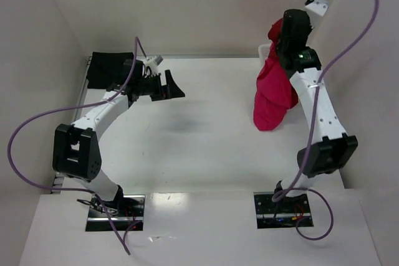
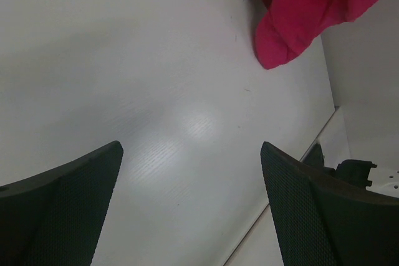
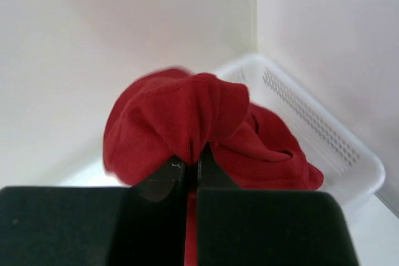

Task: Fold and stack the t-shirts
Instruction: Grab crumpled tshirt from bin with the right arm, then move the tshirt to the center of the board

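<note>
Top external view: over the right rear of the bench (image 1: 187, 135) the crimson-pink t-shirt (image 1: 273, 101) hangs bunched, beside the basket (image 3: 315, 123). The right fingers (image 3: 194, 169) clench only a small fold, so it may slip free. The left fingers (image 1: 173, 87) stand released, well apart, holding nothing.

light: bright, diffuse, from overhead; white worktop (image 1: 206, 147) and walls (image 1: 187, 10) near washed out
shadows: soft grey smudge on worktop left of the t-shirt (image 1: 272, 101), no hard edges
glare: broad sheen patch on worktop below-left of the t-shirt, left wrist view
blur: right wrist view, t-shirt's left edge smeared; right end effector (image 3: 193, 161) below it dark, soft
</note>
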`<action>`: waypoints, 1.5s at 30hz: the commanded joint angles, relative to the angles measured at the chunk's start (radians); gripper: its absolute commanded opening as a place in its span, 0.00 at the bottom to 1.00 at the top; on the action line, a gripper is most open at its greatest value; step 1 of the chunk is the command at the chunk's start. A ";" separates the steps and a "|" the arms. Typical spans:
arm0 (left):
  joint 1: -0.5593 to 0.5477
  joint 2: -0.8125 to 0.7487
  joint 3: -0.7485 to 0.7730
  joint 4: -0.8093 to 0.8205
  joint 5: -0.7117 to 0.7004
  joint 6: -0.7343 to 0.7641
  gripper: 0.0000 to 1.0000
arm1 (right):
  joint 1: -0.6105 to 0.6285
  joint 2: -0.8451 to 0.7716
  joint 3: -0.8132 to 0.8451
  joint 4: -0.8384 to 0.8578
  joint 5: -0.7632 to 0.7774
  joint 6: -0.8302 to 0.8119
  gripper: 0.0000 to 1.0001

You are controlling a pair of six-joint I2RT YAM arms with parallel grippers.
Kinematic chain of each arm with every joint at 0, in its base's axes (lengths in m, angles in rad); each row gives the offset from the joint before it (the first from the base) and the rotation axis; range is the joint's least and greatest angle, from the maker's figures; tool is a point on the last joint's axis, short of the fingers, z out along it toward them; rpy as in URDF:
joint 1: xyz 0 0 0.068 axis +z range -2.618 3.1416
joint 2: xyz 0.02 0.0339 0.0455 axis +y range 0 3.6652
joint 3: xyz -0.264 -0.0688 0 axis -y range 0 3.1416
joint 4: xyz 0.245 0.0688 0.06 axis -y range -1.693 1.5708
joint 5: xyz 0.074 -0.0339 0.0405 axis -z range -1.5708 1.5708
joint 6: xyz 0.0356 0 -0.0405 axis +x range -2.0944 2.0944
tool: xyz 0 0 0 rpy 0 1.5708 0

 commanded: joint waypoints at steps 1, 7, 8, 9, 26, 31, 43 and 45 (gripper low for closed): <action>0.003 -0.055 -0.016 0.061 0.042 0.008 0.99 | -0.006 -0.106 0.091 0.101 0.128 -0.018 0.00; 0.003 -0.104 -0.034 0.061 0.042 0.008 0.99 | -0.006 -0.175 0.081 0.186 0.156 -0.047 0.00; 0.003 -0.104 -0.034 0.061 0.051 0.008 0.99 | -0.006 -0.162 0.081 0.186 0.156 -0.047 0.00; 0.003 -0.104 -0.034 0.061 0.091 0.008 0.99 | -0.006 -0.149 0.066 0.169 0.168 -0.047 0.00; -0.451 0.392 0.501 0.367 0.013 0.056 0.99 | -0.006 -0.134 0.065 0.069 -0.065 0.049 0.00; -0.536 0.517 0.604 0.531 -0.087 0.117 0.99 | -0.006 -0.134 0.083 0.002 -0.157 0.088 0.00; -0.605 0.715 0.842 0.653 -0.154 0.011 0.99 | -0.006 -0.246 -0.103 -0.021 -0.248 0.158 0.00; -0.625 0.725 0.877 0.662 -0.216 0.001 0.99 | -0.006 -0.255 -0.103 -0.021 -0.247 0.149 0.00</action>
